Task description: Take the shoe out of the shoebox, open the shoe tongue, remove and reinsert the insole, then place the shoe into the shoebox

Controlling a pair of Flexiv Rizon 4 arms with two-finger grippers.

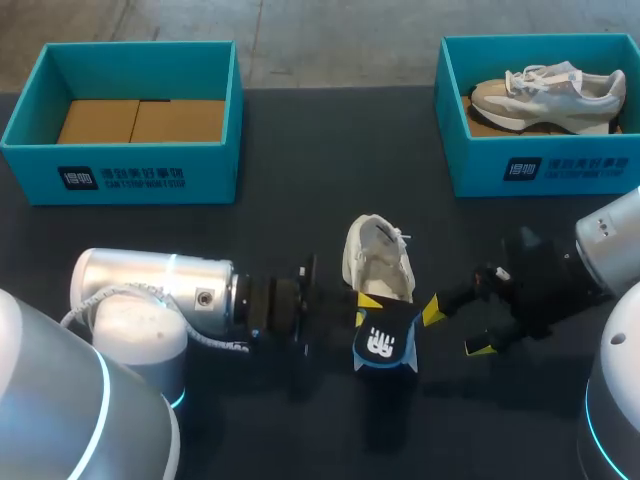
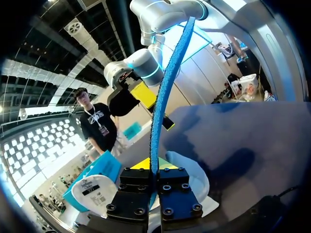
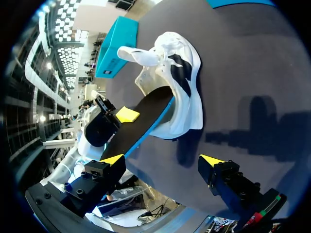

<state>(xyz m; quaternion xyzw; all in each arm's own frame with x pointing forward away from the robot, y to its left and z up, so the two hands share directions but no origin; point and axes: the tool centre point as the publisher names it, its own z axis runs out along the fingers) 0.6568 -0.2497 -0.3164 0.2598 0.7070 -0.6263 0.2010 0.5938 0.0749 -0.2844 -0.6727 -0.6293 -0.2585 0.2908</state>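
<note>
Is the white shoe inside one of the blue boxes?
No, the white shoe lies out on the dark table, not in a box.

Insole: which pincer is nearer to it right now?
Left. The left pincer is shut on the insole, gripping its side edge. The right pincer is open beside it, close to its edge but not gripping it.

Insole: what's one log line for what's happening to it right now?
insole: pinched in left gripper, one end at white shoe opening | right gripper: open, beside insole | step: removing or reinserting, cannot tell
</note>
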